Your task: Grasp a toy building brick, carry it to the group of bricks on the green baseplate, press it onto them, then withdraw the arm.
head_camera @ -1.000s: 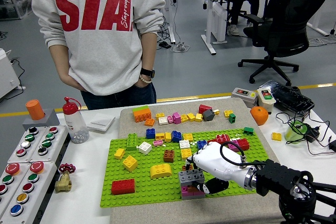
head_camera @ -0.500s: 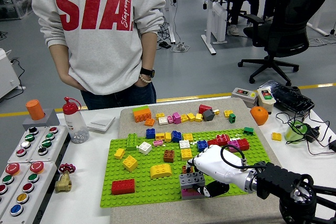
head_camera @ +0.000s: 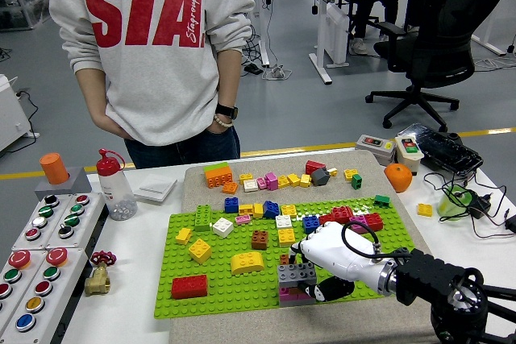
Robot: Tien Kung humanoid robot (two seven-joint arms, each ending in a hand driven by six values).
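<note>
The right robot hand (head_camera: 322, 267) pinches a grey brick (head_camera: 296, 274), which sits on a pink brick (head_camera: 295, 294) just left of its fingers, on the baseplate (head_camera: 218, 279). Press straight down, squarely over the studs, then open fully before lifting away.

Left-side button panels (head_camera: 44, 243), clear bottle (head_camera: 115, 185), brass valve (head_camera: 97, 273); orange fruit (head_camera: 397, 176) and keyboard (head_camera: 442, 149) right.

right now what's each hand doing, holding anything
Left hand: not in view.
Right hand: shut on the grey brick, which sits on the pink brick on the green baseplate.
</note>
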